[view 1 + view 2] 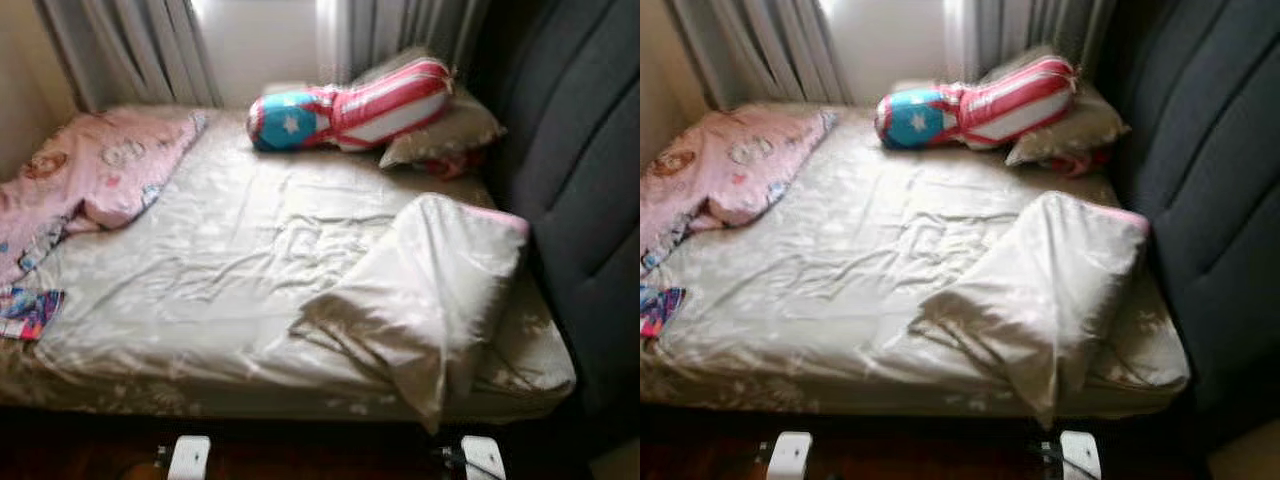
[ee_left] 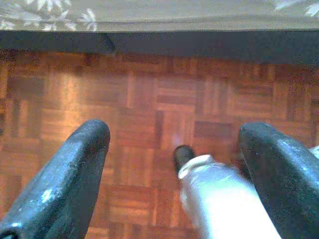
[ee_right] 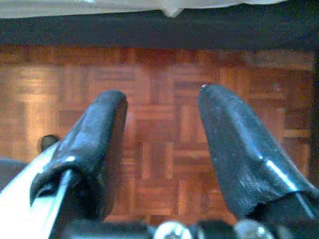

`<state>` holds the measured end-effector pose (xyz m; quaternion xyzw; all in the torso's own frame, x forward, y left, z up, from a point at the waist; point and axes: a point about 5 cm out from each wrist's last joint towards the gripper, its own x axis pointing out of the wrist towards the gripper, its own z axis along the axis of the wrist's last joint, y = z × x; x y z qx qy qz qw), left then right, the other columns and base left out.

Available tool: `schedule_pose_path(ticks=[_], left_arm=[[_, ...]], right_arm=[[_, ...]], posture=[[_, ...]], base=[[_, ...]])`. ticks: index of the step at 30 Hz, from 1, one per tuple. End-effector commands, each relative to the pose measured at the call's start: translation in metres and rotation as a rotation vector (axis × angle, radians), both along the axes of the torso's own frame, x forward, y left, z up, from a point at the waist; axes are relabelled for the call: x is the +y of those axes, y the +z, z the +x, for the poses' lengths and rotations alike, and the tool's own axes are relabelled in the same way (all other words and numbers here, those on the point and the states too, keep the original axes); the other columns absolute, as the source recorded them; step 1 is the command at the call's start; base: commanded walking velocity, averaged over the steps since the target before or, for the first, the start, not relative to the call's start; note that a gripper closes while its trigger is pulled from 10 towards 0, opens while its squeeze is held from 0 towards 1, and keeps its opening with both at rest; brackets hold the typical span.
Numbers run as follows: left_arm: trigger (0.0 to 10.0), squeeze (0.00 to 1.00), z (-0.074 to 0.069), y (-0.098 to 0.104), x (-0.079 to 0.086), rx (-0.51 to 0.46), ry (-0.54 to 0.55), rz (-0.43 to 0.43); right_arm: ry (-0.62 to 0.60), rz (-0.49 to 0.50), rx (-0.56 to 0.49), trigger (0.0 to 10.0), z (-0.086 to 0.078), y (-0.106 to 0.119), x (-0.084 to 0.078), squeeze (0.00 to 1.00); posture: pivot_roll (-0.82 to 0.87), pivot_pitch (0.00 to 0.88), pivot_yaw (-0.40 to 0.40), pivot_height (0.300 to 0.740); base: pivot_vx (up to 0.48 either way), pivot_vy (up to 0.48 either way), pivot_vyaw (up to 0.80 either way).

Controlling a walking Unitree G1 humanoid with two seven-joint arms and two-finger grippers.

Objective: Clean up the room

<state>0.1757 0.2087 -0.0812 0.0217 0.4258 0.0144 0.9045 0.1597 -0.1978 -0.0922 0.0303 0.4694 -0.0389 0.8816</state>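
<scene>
You've got the bed right in front, with a folded cream blanket near the headboard and a pink quilt bunched along its left edge. Left gripper and right gripper hang over parquet floor, fingers apart, holding nothing.

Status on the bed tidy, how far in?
Early. Done: nothing obvious; the sheet is wrinkled. In hand: nothing; left gripper and right gripper hang open above the parquet floor. Left: loose pillow, bunched pink blanket, striped cushion.
</scene>
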Motion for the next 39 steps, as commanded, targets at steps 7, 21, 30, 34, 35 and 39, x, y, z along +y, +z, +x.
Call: schedule_pose_path(ticks=[7, 21, 30, 34, 35, 39], left_arm=[[10.0, 0.0, -0.0011, -0.0009, -0.0008, 0.009, 0.001, -0.001], [10.0, 0.0, -0.0008, -0.0009, -0.0017, 0.006, 0.014, -0.02], [10.0, 0.0, 0.0, -0.0006, -0.0021, 0.001, 0.02, -0.021], [10.0, 0.0, 0.0002, -0.0005, -0.0019, 0.001, 0.022, -0.022], [10.0, 0.0, 0.0003, -0.0004, -0.0018, 0.0, 0.023, -0.022], [10.0, 0.0, 0.0007, -0.0001, -0.0016, -0.003, 0.024, -0.022]], right_arm=[[0.002, -0.007, -0.009, 10.0, 0.0034, 0.0018, -0.0023, 0.0], [-0.025, 0.0, -0.034, 10.0, 0.005, 0.003, -0.0031, 0.0], [-0.053, 0.005, -0.058, 10.0, 0.0064, 0.0042, -0.0042, 0.0], [-0.07, 0.012, -0.062, 10.0, 0.0065, 0.0043, -0.0041, 0.0], [-0.086, 0.023, -0.067, 10.0, 0.0064, 0.0043, -0.0039, 0.0], [-0.098, 0.031, -0.069, 10.0, 0.0065, 0.0043, -0.0035, 0.0]], posture=[[-0.13, 0.0, -0.029, 0.74], [-0.13, 0.0, -0.034, 0.74], [-0.13, 0.0, -0.036, 0.74], [-0.13, 0.0, -0.035, 0.74], [-0.13, 0.0, -0.036, 0.74], [-0.13, 0.0, -0.033, 0.74]], base=[[0.0, 0.0, 0.0], [0.184, 0.0, 0.0], [0.268, 0.0, 0.0], [0.263, 0.0, 0.0], [0.259, 0.0, 0.0], [0.195, 0.0, -0.15]])
